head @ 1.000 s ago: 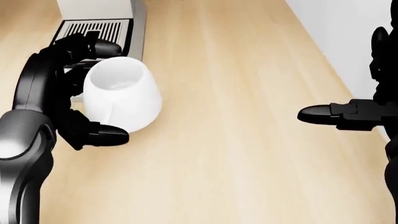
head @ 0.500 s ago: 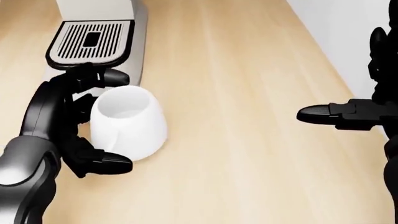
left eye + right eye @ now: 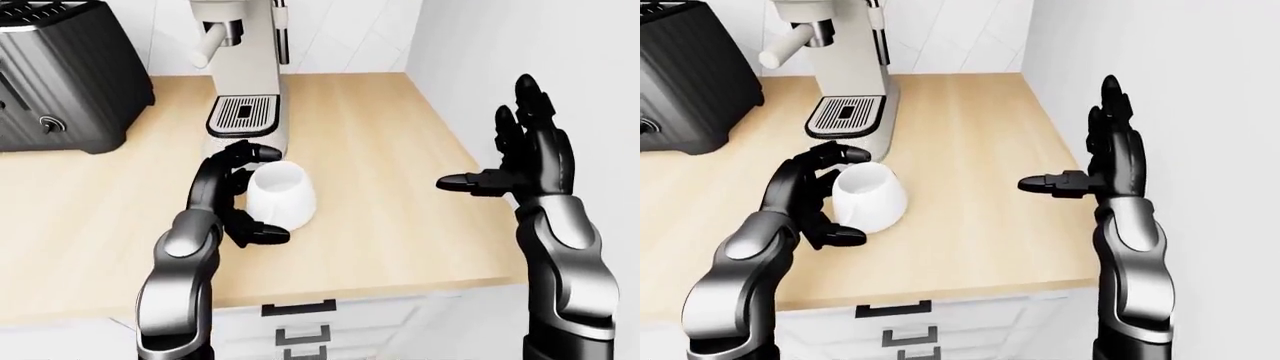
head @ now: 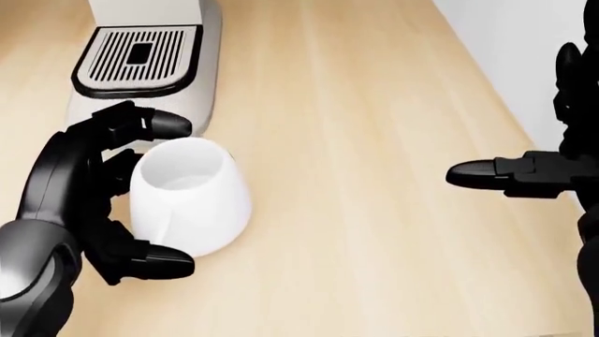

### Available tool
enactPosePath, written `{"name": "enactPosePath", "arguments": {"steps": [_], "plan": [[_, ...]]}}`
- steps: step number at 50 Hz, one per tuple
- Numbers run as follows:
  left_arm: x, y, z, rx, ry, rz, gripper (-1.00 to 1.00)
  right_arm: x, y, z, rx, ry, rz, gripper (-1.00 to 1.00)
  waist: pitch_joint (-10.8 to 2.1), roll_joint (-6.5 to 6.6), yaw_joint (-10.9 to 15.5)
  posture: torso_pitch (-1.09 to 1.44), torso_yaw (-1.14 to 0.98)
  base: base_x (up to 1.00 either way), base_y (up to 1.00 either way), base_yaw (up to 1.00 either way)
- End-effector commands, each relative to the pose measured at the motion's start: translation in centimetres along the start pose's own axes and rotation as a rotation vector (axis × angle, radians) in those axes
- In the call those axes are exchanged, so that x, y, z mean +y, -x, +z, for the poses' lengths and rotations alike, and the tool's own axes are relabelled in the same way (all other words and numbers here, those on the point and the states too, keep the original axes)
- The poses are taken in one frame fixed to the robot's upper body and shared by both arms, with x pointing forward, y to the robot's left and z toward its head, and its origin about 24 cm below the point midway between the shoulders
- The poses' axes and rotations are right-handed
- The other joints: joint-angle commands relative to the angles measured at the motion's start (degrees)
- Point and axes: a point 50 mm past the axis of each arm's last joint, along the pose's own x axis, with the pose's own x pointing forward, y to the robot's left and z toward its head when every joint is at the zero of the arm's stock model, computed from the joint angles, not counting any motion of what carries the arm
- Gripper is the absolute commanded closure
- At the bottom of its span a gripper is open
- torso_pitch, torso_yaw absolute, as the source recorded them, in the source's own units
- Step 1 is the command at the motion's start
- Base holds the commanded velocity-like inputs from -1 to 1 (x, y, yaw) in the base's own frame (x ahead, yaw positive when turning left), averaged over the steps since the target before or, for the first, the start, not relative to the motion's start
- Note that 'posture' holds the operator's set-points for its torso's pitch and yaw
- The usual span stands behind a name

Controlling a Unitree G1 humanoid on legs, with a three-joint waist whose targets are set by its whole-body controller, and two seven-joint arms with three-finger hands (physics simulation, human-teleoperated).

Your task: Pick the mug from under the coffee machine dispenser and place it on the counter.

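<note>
The white mug (image 4: pixel 201 189) is over the wooden counter (image 4: pixel 374 105), just below the coffee machine's drip tray (image 4: pixel 138 56) in the head view and slightly tilted. My left hand (image 4: pixel 173 200) is shut on it, fingers over the rim's far side and thumb against its near side. I cannot tell whether the mug rests on the counter. The coffee machine (image 3: pixel 245 60) and its spout stand above it in the left-eye view. My right hand (image 3: pixel 500 150) is open and empty, raised over the counter's right edge.
A dark toaster (image 3: pixel 60 75) stands at the upper left of the counter. A white wall (image 3: pixel 520 37) runs along the counter's right side. The counter's near edge (image 3: pixel 400 289) lies above white drawers.
My left hand has carried the mug a little way down the head view. The right hand has not moved.
</note>
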Motion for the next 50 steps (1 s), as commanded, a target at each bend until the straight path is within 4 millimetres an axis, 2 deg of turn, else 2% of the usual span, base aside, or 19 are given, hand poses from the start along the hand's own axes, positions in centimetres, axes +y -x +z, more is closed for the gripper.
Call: {"name": "enactPosePath", "arguments": {"steps": [1, 9, 21, 22, 24, 25, 26, 29, 30, 31, 42, 43, 44, 49, 50], "plan": [[0.21, 0.36, 1.89, -0.111, -0.012, 0.011, 1.00, -0.17, -0.09, 1.88, -0.095, 0.012, -0.006, -1.00, -1.33, -0.10, 0.0, 0.00, 0.00, 0.00, 0.00, 0.00], [0.45, 0.42, 1.62, -0.109, -0.075, 0.021, 1.00, -0.14, -0.02, 1.95, -0.095, 0.013, -0.006, -1.00, -1.45, -0.06, 0.0, 0.00, 0.00, 0.00, 0.00, 0.00], [0.59, 0.47, 1.42, -0.102, -0.081, 0.022, 1.00, -0.13, -0.08, 2.07, -0.096, 0.012, -0.005, -1.00, -1.62, -0.06, 0.0, 0.00, 0.00, 0.00, 0.00, 0.00], [0.59, 0.47, 1.40, -0.102, -0.081, 0.022, 0.91, -0.13, -0.08, 2.07, -0.096, 0.012, -0.005, -1.00, -1.64, -0.06, 0.0, 0.00, 0.00, 0.00, 0.00, 0.00], [0.58, 0.50, 1.31, -0.099, -0.084, 0.022, 0.36, -0.13, -0.12, 2.01, -0.096, 0.012, -0.005, -1.00, -1.63, -0.05, 0.0, 0.00, 0.00, 0.00, 0.00, 0.00], [0.58, 0.51, 1.30, -0.099, -0.084, 0.022, 0.21, -0.13, -0.10, 2.00, -0.095, 0.012, -0.005, -1.00, -1.63, -0.05, 0.0, 0.00, 0.00, 0.00, 0.00, 0.00], [0.60, 0.53, 1.28, -0.099, -0.084, 0.023, 0.08, -0.12, -0.07, 1.99, -0.095, 0.012, -0.004, -1.00, -1.62, -0.05, 0.0, 0.00, 0.00, 0.00, 0.00, 0.00], [0.65, 0.57, 1.22, -0.097, -0.083, 0.025, -0.06, -0.12, -0.08, 1.92, -0.094, 0.012, -0.004, -1.00, -1.66, -0.06, 0.1, 0.00, 0.00, 0.00, 0.00, 0.00], [0.69, 0.58, 1.23, -0.097, -0.080, 0.027, -0.26, -0.11, -0.10, 1.91, -0.095, 0.012, -0.003, -1.00, -1.68, -0.06, 0.1, 0.00, 0.00, 0.00, 0.00, 0.00], [0.71, 0.58, 1.22, -0.096, -0.081, 0.029, -0.33, -0.10, -0.11, 1.92, -0.095, 0.013, -0.003, -1.00, -1.68, -0.06, 0.1, 0.00, 0.00, 0.00, 0.00, 0.00], [0.78, 0.65, 1.20, -0.094, -0.082, 0.031, -0.45, -0.14, -0.05, 1.90, -0.095, 0.014, -0.003, -1.00, -1.65, -0.03, 0.0, 0.00, 0.00, 0.00, 0.00, 0.00], [0.79, 0.67, 1.20, -0.094, -0.083, 0.031, -0.53, -0.15, -0.03, 1.92, -0.094, 0.014, -0.003, -1.00, -1.65, -0.03, 0.0, 0.00, 0.00, 0.00, 0.00, 0.00], [0.81, 0.67, 1.20, -0.094, -0.085, 0.032, -0.76, -0.13, -0.06, 1.91, -0.095, 0.015, -0.003, -1.00, -1.67, -0.03, 0.0, 0.00, 0.00, 0.00, 0.00, 0.00], [0.91, 0.68, 1.28, -0.095, -0.084, 0.035, -0.80, -0.11, 0.02, 1.96, -0.094, 0.015, -0.001, -1.00, -1.68, -0.01, 0.0, 0.00, 0.00, 0.00, 0.00, 0.00], [0.93, 0.69, 1.32, -0.095, -0.085, 0.036, -0.91, -0.10, 0.02, 1.98, -0.094, 0.015, -0.001, -1.00, -1.68, -0.01, 0.0, 0.00, 0.00, 0.00, 0.00, 0.00]]}}
